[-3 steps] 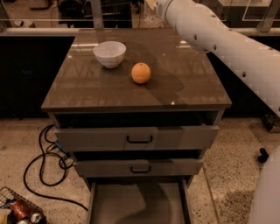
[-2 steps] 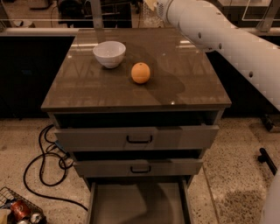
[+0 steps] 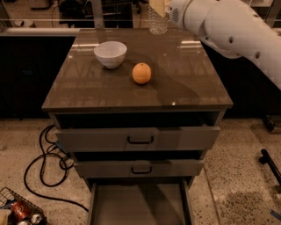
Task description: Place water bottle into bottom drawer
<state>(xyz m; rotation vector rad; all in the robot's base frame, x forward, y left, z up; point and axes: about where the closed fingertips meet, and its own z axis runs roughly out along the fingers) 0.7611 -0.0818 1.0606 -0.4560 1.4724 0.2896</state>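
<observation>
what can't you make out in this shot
Camera view:
- water bottle: upper part cut off by the top edge.
- pincer: at the top edge holding the bottle, mostly out of frame.
- bottom drawer: front cut off by the bottom edge.

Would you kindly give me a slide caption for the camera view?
Gripper holding the water bottle above the rear of the cabinet top; bowl and orange in front, bottom drawer open below.

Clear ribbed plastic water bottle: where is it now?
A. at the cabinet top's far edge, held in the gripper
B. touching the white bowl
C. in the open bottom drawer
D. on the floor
A: the clear ribbed water bottle shows at the brown cabinet top's far edge, held in the gripper at the picture's upper edge.
</observation>
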